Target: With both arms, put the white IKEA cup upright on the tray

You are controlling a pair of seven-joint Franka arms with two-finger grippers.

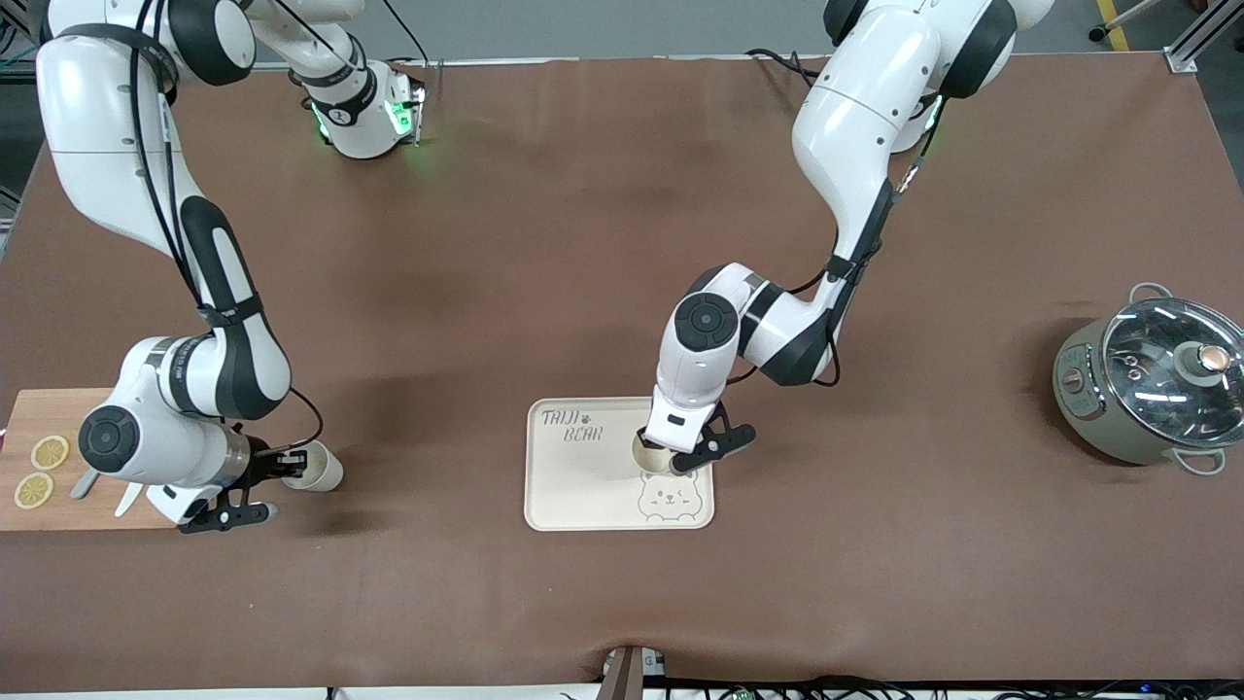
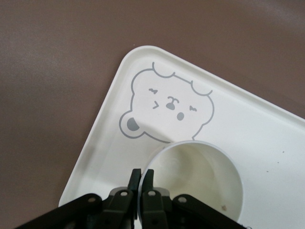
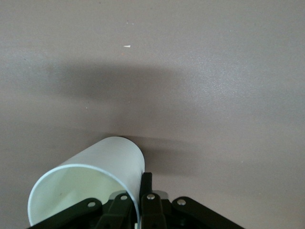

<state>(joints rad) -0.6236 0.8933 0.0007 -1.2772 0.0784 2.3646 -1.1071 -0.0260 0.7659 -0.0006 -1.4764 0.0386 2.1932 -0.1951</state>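
Observation:
A white cup stands upright on the cream "TAIJI BEAR" tray, just above the bear-face drawing. My left gripper is shut on its rim, one finger inside and one outside; the left wrist view shows the cup, the gripper and the tray. A second white cup lies on its side beside the wooden board. My right gripper is shut on its rim, as the right wrist view shows for the cup and the gripper. Whether this cup touches the table is unclear.
A wooden cutting board with two lemon slices lies at the right arm's end of the table. A grey pot with a glass lid stands at the left arm's end. Brown table surface lies between them.

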